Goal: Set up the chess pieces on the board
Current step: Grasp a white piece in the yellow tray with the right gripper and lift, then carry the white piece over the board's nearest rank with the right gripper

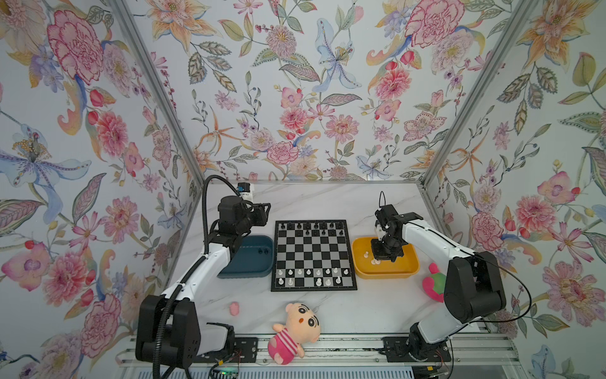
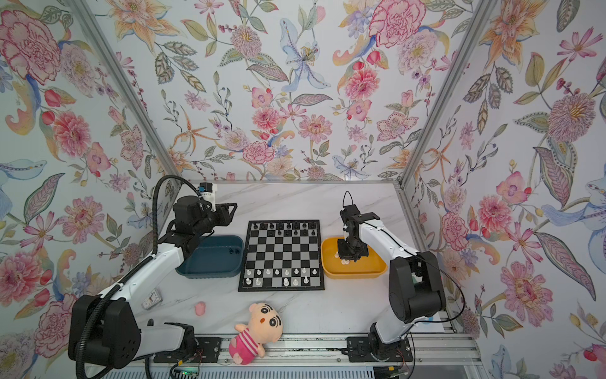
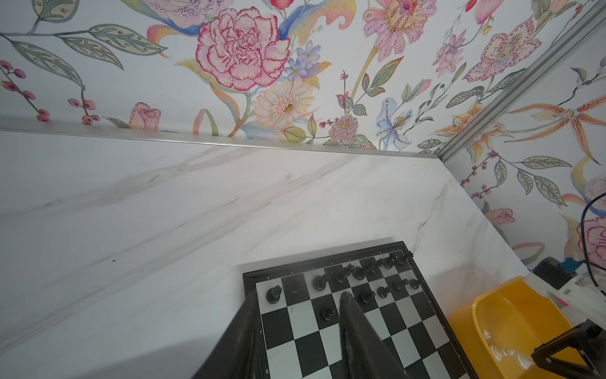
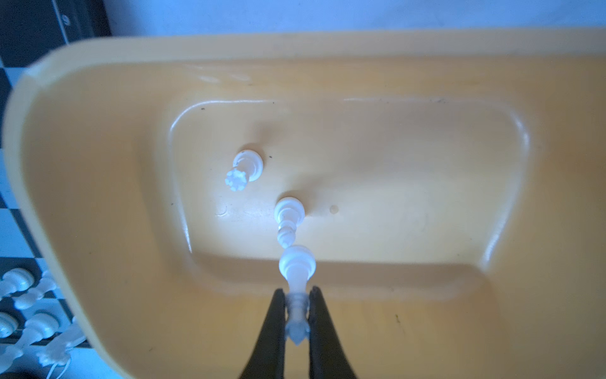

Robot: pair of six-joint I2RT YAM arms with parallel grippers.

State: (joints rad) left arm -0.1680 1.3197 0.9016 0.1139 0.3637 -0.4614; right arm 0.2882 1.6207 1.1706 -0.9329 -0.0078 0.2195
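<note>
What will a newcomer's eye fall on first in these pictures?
The bright floral wallpaper covers all the walls. At the centre lies the chessboard, partly set up, with a plush doll in front of it. In the yellow tray beside the chessboard, the right claw pinches a white chess piece.

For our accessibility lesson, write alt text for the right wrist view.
The right claw pinches a white chess piece by its top in a yellow tray. Two other white pieces rest on its floor; the board lies alongside.
</note>
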